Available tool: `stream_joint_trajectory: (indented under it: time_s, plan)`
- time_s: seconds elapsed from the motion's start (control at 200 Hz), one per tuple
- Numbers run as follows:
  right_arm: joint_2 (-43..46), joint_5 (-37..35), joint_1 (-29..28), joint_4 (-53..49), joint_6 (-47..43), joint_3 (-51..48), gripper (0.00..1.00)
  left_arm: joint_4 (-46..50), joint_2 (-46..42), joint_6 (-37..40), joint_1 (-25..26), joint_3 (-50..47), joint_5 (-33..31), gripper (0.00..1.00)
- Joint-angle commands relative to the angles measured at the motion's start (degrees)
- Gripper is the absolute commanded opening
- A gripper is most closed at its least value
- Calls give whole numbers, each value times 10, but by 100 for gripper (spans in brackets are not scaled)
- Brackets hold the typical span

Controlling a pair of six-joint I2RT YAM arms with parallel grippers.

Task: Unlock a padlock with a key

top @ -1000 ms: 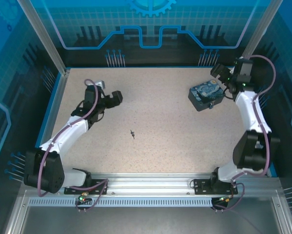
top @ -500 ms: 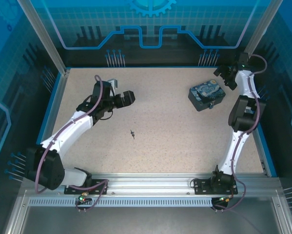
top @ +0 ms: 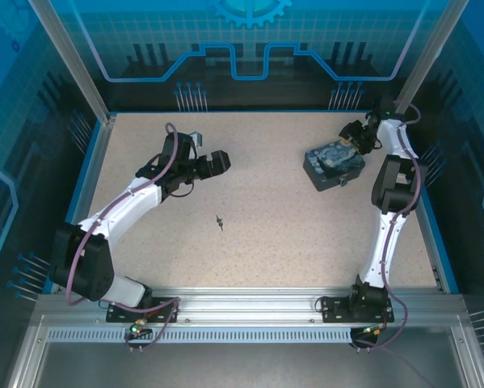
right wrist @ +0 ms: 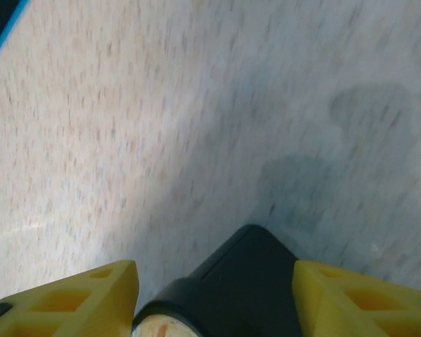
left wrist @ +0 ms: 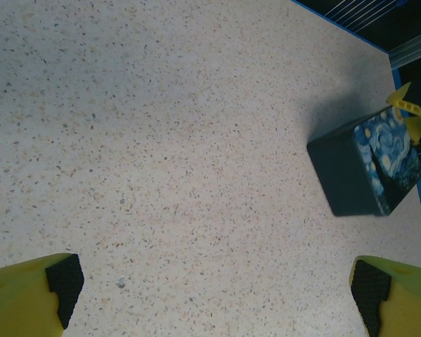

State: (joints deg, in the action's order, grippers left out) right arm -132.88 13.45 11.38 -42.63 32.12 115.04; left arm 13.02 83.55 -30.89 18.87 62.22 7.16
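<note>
On speckled table [top: 290, 242], left end effector [left wrist: 217, 286] gapes empty; right end effector [right wrist: 214, 272] straddles box [top: 330, 168], grip unclear.

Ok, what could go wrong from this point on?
The right gripper straddles a corner of the painted box; closing there could twist or shove it rather than hold it. The key is a sliver lying flat on the table, well apart from the open left gripper, so pinching it may fail or flick it away.
</note>
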Motion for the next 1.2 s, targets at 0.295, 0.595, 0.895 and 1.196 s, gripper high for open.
stream_joint_trajectory:
  time_s: [0.295, 0.595, 0.895, 1.196]
  plan:
    - [269, 70, -171, 207, 126, -366, 86, -22, -36, -53, 29, -51, 18, 99]
    - [393, -6, -168, 212, 97, -493, 91, -57, -70, -113, 94, -114, 28, 99]
    - [417, 54, -165, 286, 54, -573, 86, -139, 33, -176, 166, -90, 23, 99]
    - [434, 73, -181, 305, 55, -610, 80, -202, 138, -224, 176, -45, 29, 99]
